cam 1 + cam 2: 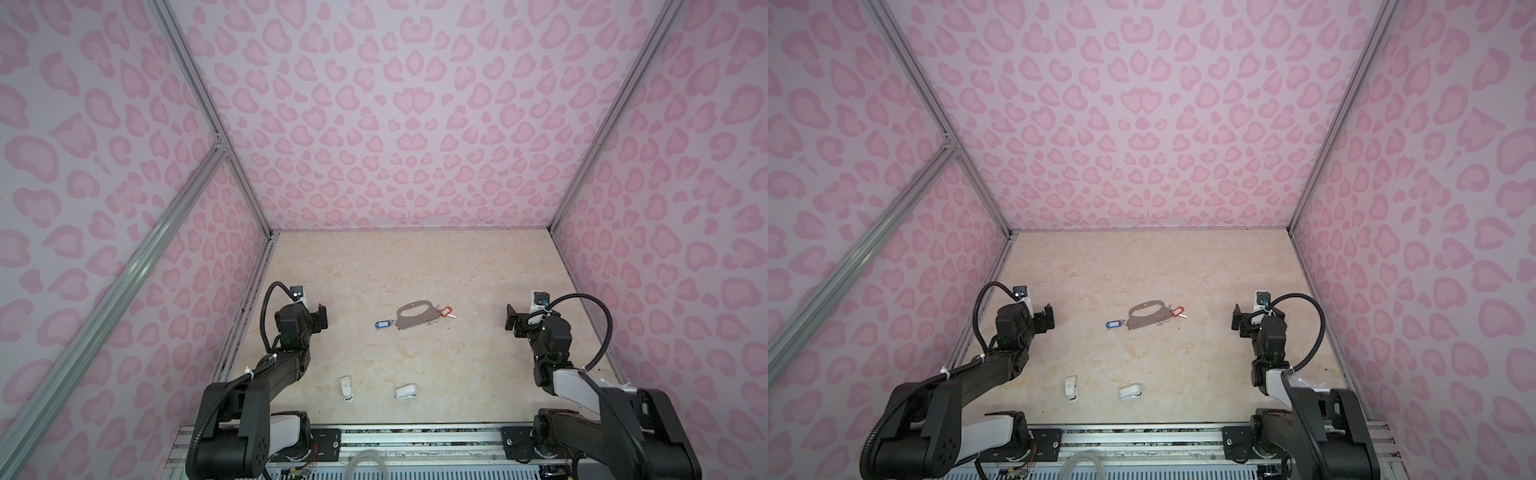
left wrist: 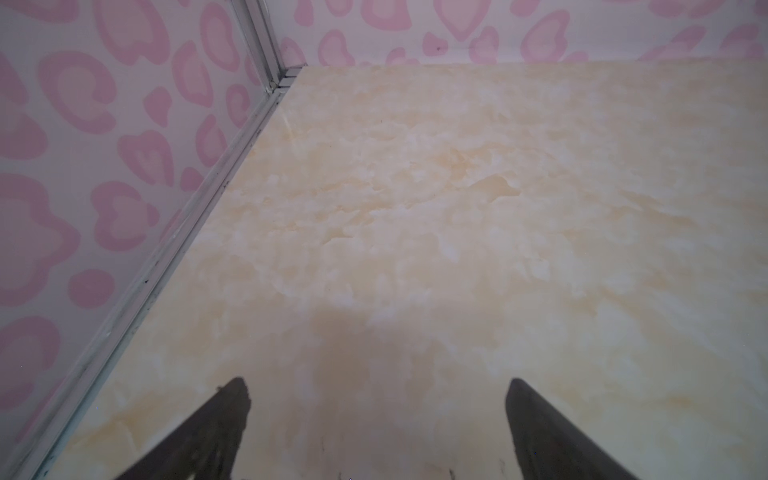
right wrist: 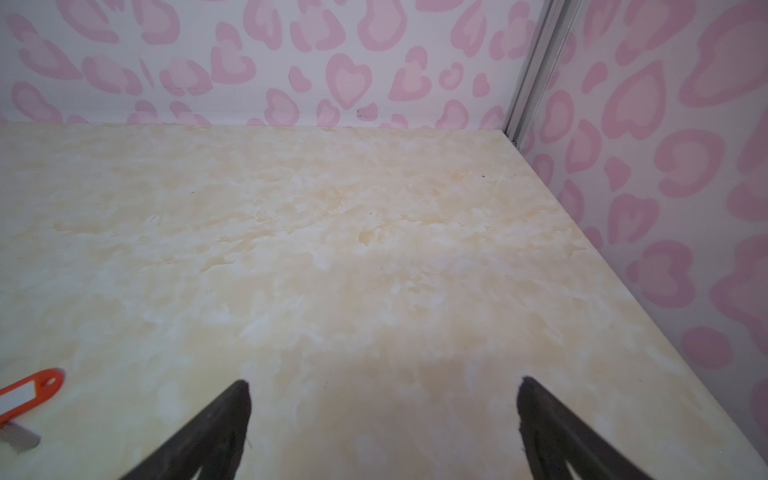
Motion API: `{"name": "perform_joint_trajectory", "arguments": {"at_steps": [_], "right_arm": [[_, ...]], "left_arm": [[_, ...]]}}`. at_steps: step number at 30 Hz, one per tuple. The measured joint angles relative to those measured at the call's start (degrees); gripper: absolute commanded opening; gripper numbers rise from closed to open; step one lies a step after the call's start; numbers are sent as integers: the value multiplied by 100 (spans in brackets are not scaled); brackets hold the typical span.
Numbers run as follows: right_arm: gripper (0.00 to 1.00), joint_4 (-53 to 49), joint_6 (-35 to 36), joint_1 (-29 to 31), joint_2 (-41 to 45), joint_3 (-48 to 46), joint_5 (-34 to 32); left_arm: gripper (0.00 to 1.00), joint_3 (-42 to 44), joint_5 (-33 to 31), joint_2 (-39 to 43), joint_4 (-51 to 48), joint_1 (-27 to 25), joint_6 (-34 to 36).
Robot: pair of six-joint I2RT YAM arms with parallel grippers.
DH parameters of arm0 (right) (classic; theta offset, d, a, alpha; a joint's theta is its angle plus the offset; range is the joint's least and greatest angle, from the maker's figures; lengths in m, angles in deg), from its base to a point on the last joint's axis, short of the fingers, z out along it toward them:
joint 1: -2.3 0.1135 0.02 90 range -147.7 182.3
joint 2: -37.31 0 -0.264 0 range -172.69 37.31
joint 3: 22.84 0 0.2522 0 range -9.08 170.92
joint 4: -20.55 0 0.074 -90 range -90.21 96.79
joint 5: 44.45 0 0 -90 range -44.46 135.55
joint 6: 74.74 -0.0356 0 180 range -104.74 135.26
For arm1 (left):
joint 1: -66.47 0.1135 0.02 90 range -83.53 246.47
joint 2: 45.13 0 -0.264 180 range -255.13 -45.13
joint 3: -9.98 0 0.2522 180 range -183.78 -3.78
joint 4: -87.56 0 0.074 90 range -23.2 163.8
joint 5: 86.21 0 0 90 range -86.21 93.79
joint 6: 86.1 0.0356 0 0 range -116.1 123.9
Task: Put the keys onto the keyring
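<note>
Two light-looking, slippery keys, blue tag [image 1: 382, 324] and orange tag [image 1: 445, 311], lie at either end of the keyring [image 1: 415, 321], between my left gripper [image 2: 376, 388] and right gripper [image 3: 384, 386], both gaping empty; I'd pinch the tags.

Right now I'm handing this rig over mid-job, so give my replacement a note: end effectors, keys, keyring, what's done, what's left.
Left end effector: open, empty, over the table.
Right end effector: open, empty.
Keyring: flat, mid-table.
Blue-tag key lies at its left end, orange-tag key at its right end.
Done: both keys lie against the keyring; whether they are hooked on is too small to tell.
Left: check both and hook on any loose one.
</note>
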Motion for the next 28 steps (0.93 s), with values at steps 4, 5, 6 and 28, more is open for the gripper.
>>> {"name": "perform_joint_trajectory", "arguments": {"at_steps": [4, 5, 6, 28], "right_arm": [[100, 1475, 20, -7, -1445, 7, 417], [100, 1602, 11, -50, -1550, -11, 485], [100, 1650, 4, -116, -1495, -11, 522], [100, 1117, 46, -74, -1515, 885, 975]], "left_arm": [[97, 57, 568, -837, 1261, 234, -175], [97, 57, 734, -903, 1268, 232, -168], [97, 59, 931, -960, 1403, 227, -170], [97, -120, 1086, -1071, 1720, 59, -70]]}}
